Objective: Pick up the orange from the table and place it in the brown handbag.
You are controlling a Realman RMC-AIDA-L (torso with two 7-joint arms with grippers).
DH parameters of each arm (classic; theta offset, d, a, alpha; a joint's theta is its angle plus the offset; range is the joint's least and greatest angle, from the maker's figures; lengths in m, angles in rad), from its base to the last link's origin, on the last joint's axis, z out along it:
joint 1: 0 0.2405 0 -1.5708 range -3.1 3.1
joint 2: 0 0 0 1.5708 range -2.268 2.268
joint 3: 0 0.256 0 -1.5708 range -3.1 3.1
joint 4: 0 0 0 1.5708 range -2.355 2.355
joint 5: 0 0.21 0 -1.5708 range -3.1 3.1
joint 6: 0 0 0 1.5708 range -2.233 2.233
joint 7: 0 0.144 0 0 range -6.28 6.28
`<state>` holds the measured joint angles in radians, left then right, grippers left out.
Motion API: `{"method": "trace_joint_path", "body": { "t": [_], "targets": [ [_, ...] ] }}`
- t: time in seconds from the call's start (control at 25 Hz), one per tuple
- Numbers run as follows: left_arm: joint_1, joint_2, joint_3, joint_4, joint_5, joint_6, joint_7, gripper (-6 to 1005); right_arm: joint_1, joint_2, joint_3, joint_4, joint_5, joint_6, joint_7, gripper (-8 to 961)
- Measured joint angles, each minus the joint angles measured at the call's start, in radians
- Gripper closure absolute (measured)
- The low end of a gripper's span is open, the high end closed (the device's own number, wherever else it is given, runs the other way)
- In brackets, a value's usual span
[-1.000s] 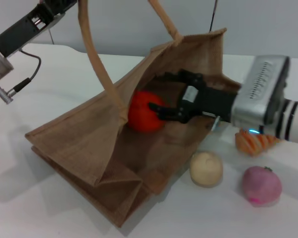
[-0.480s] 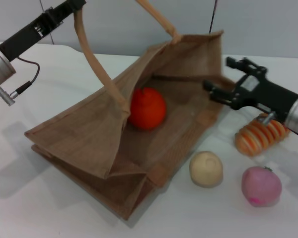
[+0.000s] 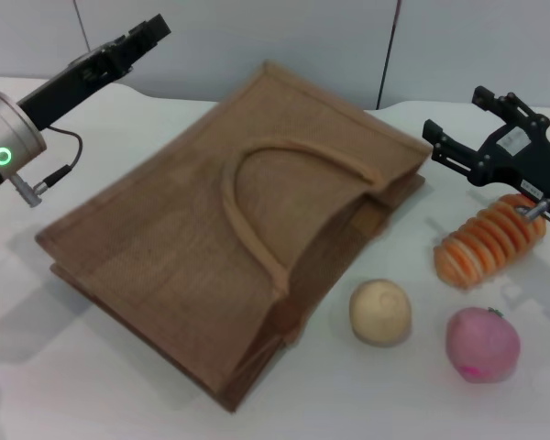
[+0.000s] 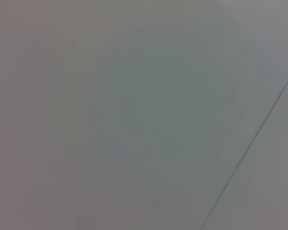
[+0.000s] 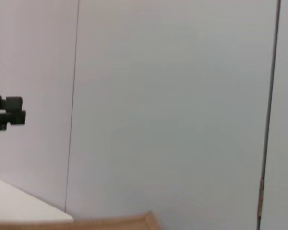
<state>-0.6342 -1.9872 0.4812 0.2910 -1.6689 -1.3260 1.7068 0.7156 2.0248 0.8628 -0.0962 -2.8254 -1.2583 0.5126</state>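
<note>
Looking down from my head camera, I see the large tan-brown woven jute handbag (image 3: 229, 247) lying flat on the plain white worktop (image 3: 92, 385), one looped handle (image 3: 266, 197) curving across its upper face and its mouth edge turned towards my right side. The bright orange-red toy orange shows nowhere; the flattened bag shows no fruit at its mouth, so I cannot tell from here where the orange is. My right gripper (image 3: 458, 124) hangs above the worktop just beyond the bag's right corner, jaws spread apart and holding nothing. Directly beneath that arm lies a striped orange-and-cream bread-like piece (image 3: 486, 243). Nearer to me sit a pale cream ball (image 3: 380, 312) and, beside it, a pink rounded toy fruit (image 3: 481, 344), close together but not touching. My left gripper (image 3: 151, 29) is raised over the far left of the worktop, well apart from the bag, pointing towards the grey back wall (image 3: 284, 37); its jaws are almost closed, with only a small gap between them. A green ring light (image 3: 0, 156) glows on that arm's silver wrist.

Over to the left wrist camera: only grey wall, crossed by a thin dark line.

Now the right wrist camera: grey wall panels (image 5: 173, 105), a corner of white worktop (image 5: 24, 203) and a strip of the brown bag's edge (image 5: 120, 223) low down, and my left gripper (image 5: 7, 112) far off as a small dark shape.
</note>
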Motion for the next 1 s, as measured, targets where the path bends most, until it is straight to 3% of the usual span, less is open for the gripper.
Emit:
{"method": "trace_joint_path", "body": {
  "t": [0.2, 0.44, 1.0],
  "targets": [
    [-0.002, -0.007, -0.007, -0.005, -0.007, 0.053, 0.060, 648, -0.004, 0.002, 0.009, 0.000, 0.046, 0.000, -0.003, 79],
    [-0.003, -0.039, -0.011, -0.016, -0.053, 0.162, 0.224, 609, -0.037, 0.010, 0.015, 0.013, 0.197, 0.011, -0.045, 80],
    [0.005, -0.043, -0.012, -0.208, -0.445, 0.246, 0.757, 610, -0.096, 0.016, 0.018, 0.024, 0.467, 0.039, -0.052, 84]
  ]
}}
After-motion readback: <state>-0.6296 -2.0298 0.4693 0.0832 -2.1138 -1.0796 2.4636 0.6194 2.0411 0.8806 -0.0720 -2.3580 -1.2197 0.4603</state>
